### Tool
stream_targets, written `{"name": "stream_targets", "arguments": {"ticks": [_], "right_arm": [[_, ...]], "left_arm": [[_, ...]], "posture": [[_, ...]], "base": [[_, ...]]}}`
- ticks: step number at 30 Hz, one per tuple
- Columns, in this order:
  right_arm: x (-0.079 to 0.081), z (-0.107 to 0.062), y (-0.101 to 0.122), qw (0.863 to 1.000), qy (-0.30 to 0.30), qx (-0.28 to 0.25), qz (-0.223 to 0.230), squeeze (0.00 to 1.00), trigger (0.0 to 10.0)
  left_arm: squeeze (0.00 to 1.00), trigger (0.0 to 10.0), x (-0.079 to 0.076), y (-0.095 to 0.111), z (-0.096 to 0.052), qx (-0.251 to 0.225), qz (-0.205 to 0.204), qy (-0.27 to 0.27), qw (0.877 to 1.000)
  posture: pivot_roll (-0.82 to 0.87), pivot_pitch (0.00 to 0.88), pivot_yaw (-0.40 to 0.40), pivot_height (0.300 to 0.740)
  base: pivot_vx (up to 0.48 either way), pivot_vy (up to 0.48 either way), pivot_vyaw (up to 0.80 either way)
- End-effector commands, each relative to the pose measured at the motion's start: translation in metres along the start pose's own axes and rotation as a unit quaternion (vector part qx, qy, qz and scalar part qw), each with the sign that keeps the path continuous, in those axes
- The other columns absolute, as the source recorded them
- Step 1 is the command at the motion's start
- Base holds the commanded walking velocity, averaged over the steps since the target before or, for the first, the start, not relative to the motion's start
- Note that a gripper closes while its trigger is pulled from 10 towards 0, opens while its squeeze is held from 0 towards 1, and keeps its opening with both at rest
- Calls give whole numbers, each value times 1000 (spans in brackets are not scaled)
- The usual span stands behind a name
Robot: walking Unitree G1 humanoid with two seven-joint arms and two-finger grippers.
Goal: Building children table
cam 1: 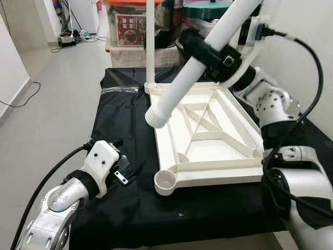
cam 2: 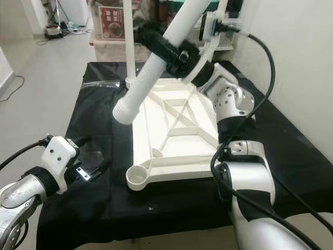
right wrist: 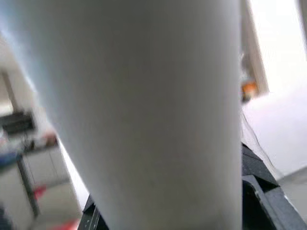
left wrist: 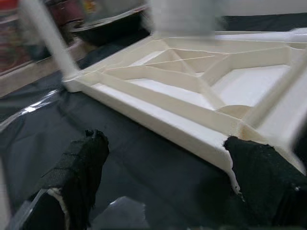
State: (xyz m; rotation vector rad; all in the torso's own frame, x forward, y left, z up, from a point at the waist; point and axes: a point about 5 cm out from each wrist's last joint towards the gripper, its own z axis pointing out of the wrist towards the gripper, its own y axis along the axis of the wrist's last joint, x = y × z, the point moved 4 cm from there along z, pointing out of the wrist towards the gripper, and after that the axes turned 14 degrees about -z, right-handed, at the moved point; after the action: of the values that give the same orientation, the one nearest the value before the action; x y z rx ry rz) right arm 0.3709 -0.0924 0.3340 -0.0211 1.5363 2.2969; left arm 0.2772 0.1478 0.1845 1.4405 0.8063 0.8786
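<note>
Nearest the robot, the left gripper hovers low over the black cloth-covered platform, its padded fingers spread apart and holding nothing, just beside the near left rim of the upturned white plastic tabletop. That tabletop lies ribs-up on the cloth, with an open round leg socket at its near left corner.

Above the tray, the right gripper is clamped around a long white plastic leg tube, which slants down with its flared end hanging over the left rim, not yet in a socket. To my eye the tube needs standing upright before it goes down, lined square over the near socket; the free left gripper could steady the rim against sliding.

At the far left corner one white leg already stands upright, so a swing that way risks knocking it. Boxes and pots crowd the far edge; open floor lies to the left, and a wall close on the right.
</note>
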Motion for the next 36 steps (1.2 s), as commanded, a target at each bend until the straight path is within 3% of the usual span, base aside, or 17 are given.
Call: {"name": "stream_targets", "arguments": {"ticks": [1,3,7,10,11,23,28,36], "right_arm": [[12,-2,-11,997,37,50,-46,0,0],[18,-3,-19,994,50,72,-58,0,0],[44,-8,-49,985,85,128,-79,0,0],[48,-8,-53,984,90,133,-82,0,0],[63,-7,-61,983,103,131,-72,0,0],[90,-5,-75,980,124,136,-72,0,0],[110,-14,-96,971,139,173,-88,0,0],[101,-20,-100,969,120,191,-101,0,0]], "left_arm": [[0,10000,15,-9,-6,15,-22,38,999],[0,10000,23,-10,-9,16,-29,60,998],[0,10000,73,-21,-35,28,-51,199,978],[0,10000,78,-23,-39,31,-53,216,975],[0,10000,83,-24,-48,26,-61,229,971],[0,10000,74,-27,-46,23,-73,221,972],[0,10000,69,-28,-41,18,-84,222,971],[0,10000,65,-30,-39,18,-91,216,972]], "posture": [[45,0,-62,740],[46,0,-62,740],[51,0,-68,740],[51,0,-68,740],[55,0,-71,740],[57,0,-76,740],[55,0,-82,740],[47,0,-80,740]], "base": [[0,0,0],[0,0,0],[0,0,0],[0,0,0],[0,0,0],[0,0,0],[0,0,0],[0,0,0]]}}
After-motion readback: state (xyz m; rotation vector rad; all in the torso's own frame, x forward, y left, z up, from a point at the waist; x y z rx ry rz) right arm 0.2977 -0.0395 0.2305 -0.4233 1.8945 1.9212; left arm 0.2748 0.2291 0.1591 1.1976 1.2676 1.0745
